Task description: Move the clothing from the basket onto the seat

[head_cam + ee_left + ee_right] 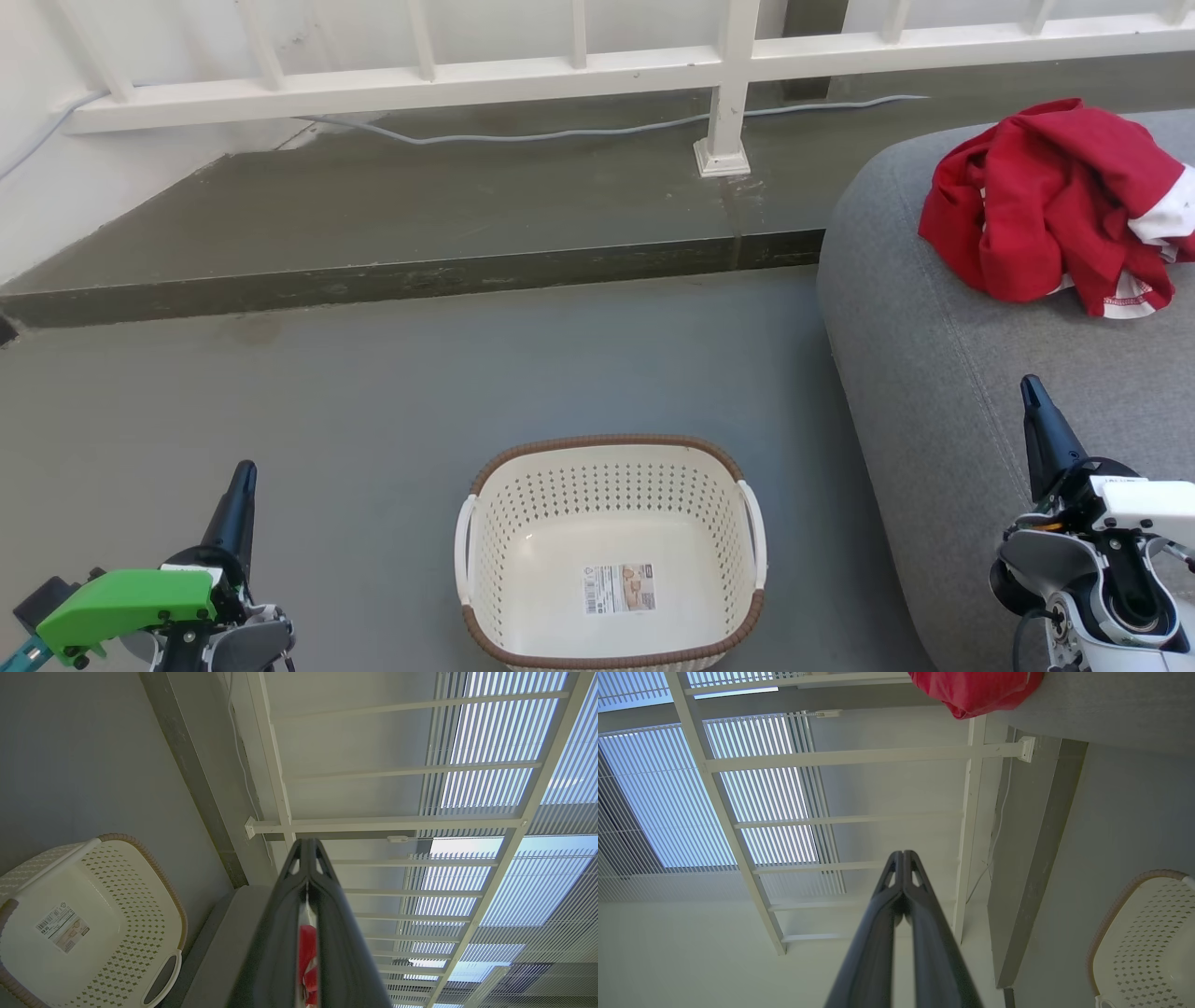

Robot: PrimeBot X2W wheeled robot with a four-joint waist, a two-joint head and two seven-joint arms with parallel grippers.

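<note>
Clothing: the red clothing (1046, 201) with white trim lies bunched in one heap on the seat (934, 373), toward its far right part.
Basket: the basket (523, 523) stands on the floor (373, 392) just beside the seat's rounded edge; inside it I see bare plastic and the label sticker (620, 588), no fabric.
Left tool: the left tool (245, 471) has its fingers pressed together on nothing, high over the floor, left of the basket.
Right tool: the right tool (1030, 385) has its fingers together too, empty, over the seat's near part and well apart from the heap.
Step in hand: by my reading the transfer is done and only a check is left.
Doing it well: keep both tools off the heap so no fold snags and drags toward the seat's edge; look once into the basket's near corners.
Cut off: the heap's right side runs out of the head view, so whether a sleeve hangs over the seat there I cannot tell.
Hard to make out: how many garments the heap holds; the inner face of the basket's near wall.
Left wrist view: a red strip shows through the slot low between the fingers; probably the heap beyond, not fabric caught there.
</note>
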